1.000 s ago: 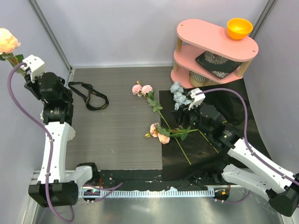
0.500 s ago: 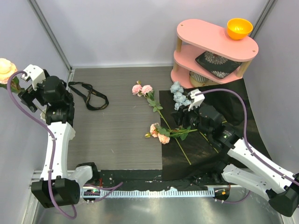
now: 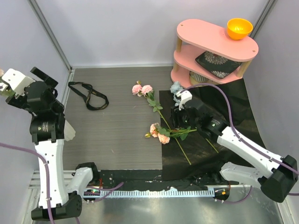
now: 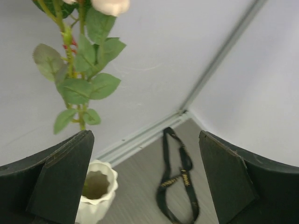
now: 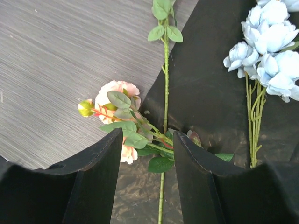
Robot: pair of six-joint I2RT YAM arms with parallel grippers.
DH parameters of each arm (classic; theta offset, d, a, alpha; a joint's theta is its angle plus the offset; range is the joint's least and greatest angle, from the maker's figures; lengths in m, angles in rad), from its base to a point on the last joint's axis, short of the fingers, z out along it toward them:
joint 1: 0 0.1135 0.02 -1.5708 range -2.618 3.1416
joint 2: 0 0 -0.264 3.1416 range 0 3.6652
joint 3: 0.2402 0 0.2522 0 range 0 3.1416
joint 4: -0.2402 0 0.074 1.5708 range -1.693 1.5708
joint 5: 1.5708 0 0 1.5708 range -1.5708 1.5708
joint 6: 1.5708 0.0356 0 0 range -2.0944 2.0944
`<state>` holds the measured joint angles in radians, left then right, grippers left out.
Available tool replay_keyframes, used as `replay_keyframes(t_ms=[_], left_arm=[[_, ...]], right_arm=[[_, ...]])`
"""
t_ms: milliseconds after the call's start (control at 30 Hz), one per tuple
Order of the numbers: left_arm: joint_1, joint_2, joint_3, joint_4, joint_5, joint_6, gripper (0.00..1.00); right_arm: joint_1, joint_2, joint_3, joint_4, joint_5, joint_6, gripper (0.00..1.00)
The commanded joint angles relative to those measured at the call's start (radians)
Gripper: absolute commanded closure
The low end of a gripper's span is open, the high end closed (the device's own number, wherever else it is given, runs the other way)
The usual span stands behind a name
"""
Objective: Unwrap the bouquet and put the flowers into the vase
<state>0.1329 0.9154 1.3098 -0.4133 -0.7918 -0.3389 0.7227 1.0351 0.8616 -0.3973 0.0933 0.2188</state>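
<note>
left gripper [image 4: 145, 179] wide open, empty, by the vase [image 4: 96, 186] (stem [image 4: 77, 88] seated inside). right gripper [image 5: 147, 172] half open, empty, hovering above peach flower [image 5: 117, 98] for grasping.

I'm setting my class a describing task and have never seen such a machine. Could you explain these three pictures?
Two robot arms are bolted to the edge of a table. One picture looks down from above; the other two come from a camera on each wrist. The left gripper is open above a white vase, where a leafy flower seems to stand. The right gripper, partly open and holding nothing, hovers over a peach flower. Nearby lie a blue flower, pink flowers, black paper and a black ribbon.
</note>
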Motion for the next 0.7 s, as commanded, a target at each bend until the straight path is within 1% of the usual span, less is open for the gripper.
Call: replay_keyframes(t_ms=[0, 33, 100, 133, 167, 200, 233, 267, 300, 333, 367, 400, 433, 467, 500, 533, 567, 600, 633, 667], left_arm=[[-0.009, -0.013, 0.065, -0.120, 0.257, -0.137, 0.00], [-0.015, -0.010, 0.068, -0.119, 0.375, -0.138, 0.00], [-0.019, 0.011, 0.077, -0.110, 0.529, -0.167, 0.01], [-0.021, 0.022, 0.075, -0.096, 0.611, -0.175, 0.03], [-0.022, 0.031, 0.068, -0.078, 0.820, -0.181, 0.04], [-0.021, 0.061, 0.066, -0.044, 0.914, -0.208, 0.07], [-0.027, 0.078, 0.062, -0.027, 1.019, -0.227, 0.12], [-0.035, 0.092, 0.046, -0.009, 1.177, -0.253, 0.15], [-0.051, 0.123, 0.033, 0.034, 1.244, -0.288, 0.16], [-0.106, 0.135, 0.019, 0.051, 1.284, -0.298, 0.17], [-0.157, 0.145, -0.013, 0.063, 1.311, -0.293, 0.17], [-0.206, 0.152, -0.029, 0.077, 1.301, -0.281, 0.17], [-0.313, 0.166, -0.044, 0.076, 1.281, -0.246, 0.17], [-0.364, 0.171, -0.079, 0.076, 1.260, -0.233, 0.16], [-0.412, 0.177, -0.101, 0.086, 1.226, -0.227, 0.16], [-0.491, 0.178, -0.125, 0.100, 1.203, -0.241, 0.16], [-0.525, 0.180, -0.183, 0.146, 1.189, -0.261, 0.16], [-0.582, 0.175, -0.216, 0.174, 1.177, -0.276, 0.16], [-0.607, 0.172, -0.272, 0.198, 1.175, -0.296, 0.16], [-0.630, 0.171, -0.296, 0.224, 1.168, -0.299, 0.16]], right_arm=[[0.003, 0.062, 0.068, -0.070, 0.020, -0.038, 0.47], [0.003, 0.078, 0.073, -0.087, 0.017, -0.042, 0.47], [0.003, 0.131, 0.089, -0.118, 0.014, -0.047, 0.47], [0.003, 0.149, 0.096, -0.129, 0.016, -0.058, 0.48], [0.006, 0.189, 0.109, -0.143, 0.019, -0.062, 0.48], [0.007, 0.209, 0.120, -0.173, 0.025, -0.071, 0.48], [0.012, 0.230, 0.131, -0.193, 0.035, -0.091, 0.49], [0.030, 0.279, 0.155, -0.216, 0.071, -0.104, 0.49], [0.038, 0.296, 0.165, -0.256, 0.097, -0.114, 0.50], [0.049, 0.322, 0.174, -0.274, 0.114, -0.130, 0.50], [0.060, 0.341, 0.189, -0.291, 0.162, -0.154, 0.50], [0.081, 0.379, 0.197, -0.325, 0.199, -0.168, 0.50], [0.093, 0.394, 0.201, -0.334, 0.242, -0.176, 0.51], [0.101, 0.408, 0.208, -0.340, 0.299, -0.180, 0.51], [0.103, 0.437, 0.217, -0.365, 0.392, -0.161, 0.51], [0.098, 0.445, 0.230, -0.373, 0.446, -0.138, 0.50], [0.096, 0.445, 0.250, -0.374, 0.471, -0.096, 0.50], [0.095, 0.425, 0.254, -0.362, 0.464, -0.088, 0.50], [0.095, 0.410, 0.254, -0.347, 0.445, -0.082, 0.50], [0.096, 0.395, 0.245, -0.330, 0.422, -0.081, 0.50]])
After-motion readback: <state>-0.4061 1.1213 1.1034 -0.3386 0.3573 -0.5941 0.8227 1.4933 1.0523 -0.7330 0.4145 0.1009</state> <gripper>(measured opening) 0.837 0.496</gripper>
